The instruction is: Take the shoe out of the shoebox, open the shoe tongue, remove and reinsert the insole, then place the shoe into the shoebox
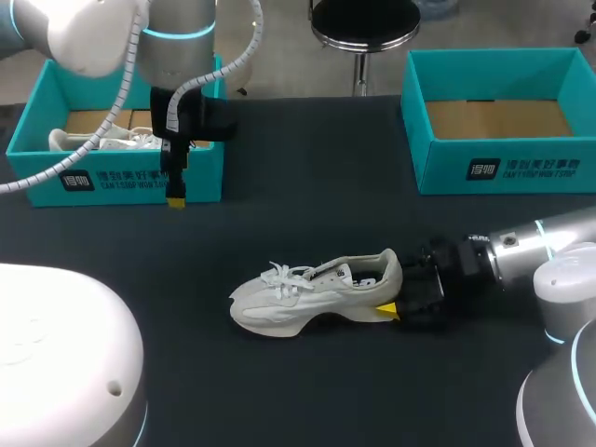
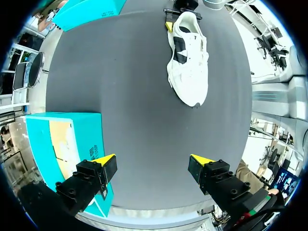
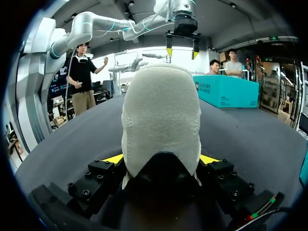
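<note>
Shoe (image 1: 312, 293), white and laced, sits on the dark table (image 1: 307, 205), outside both boxes. At its heel the right gripper (image 3: 161, 160) is clamped, one yellow-tipped finger pressed to each side. The toe points away from that gripper. Beyond the shoe, past its toe end, the left gripper (image 2: 153, 160) hangs with fingers spread wide, gripping nothing. Just behind it stands the left shoebox (image 1: 121, 177), with a second white shoe (image 1: 102, 140) inside. Far past the heel end stands the right shoebox (image 1: 503, 168).
</note>
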Robot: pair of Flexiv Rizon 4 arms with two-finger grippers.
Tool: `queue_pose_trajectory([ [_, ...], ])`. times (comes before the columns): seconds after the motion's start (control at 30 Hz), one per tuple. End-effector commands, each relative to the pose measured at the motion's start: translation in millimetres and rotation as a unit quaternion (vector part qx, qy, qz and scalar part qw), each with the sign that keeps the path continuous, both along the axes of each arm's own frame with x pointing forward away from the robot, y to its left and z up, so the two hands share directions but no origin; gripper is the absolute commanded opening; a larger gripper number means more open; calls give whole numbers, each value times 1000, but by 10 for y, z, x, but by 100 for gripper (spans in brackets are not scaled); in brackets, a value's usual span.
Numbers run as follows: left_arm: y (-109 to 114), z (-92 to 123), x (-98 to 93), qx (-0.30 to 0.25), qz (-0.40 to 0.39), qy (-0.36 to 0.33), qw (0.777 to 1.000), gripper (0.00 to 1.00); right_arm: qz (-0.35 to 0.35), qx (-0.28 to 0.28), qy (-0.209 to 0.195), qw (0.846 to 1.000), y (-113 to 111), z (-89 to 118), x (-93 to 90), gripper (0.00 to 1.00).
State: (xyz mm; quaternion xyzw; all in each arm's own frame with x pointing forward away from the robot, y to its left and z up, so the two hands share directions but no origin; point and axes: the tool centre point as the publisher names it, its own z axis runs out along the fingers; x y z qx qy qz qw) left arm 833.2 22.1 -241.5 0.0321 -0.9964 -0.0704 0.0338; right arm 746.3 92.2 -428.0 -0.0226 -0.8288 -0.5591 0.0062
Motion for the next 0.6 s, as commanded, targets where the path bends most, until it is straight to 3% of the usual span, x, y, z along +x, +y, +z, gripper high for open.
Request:
queue_pose_trajectory([
  [0.03,-135,-30,-63,28,94,-9,995,100,-1,-1,0,1000,44,-60,-7,0],
  [0.2,-355,-46,-192,39,273,3,961,100,-1,-1,0,1000,44,-60,-7,0],
  [0.37,-556,-57,-360,67,421,9,904,100,-1,-1,0,1000,44,-60,-7,0],
  [0.6,-821,-130,-552,65,512,-6,857,100,-1,-1,0,1000,44,-60,-7,0],
])
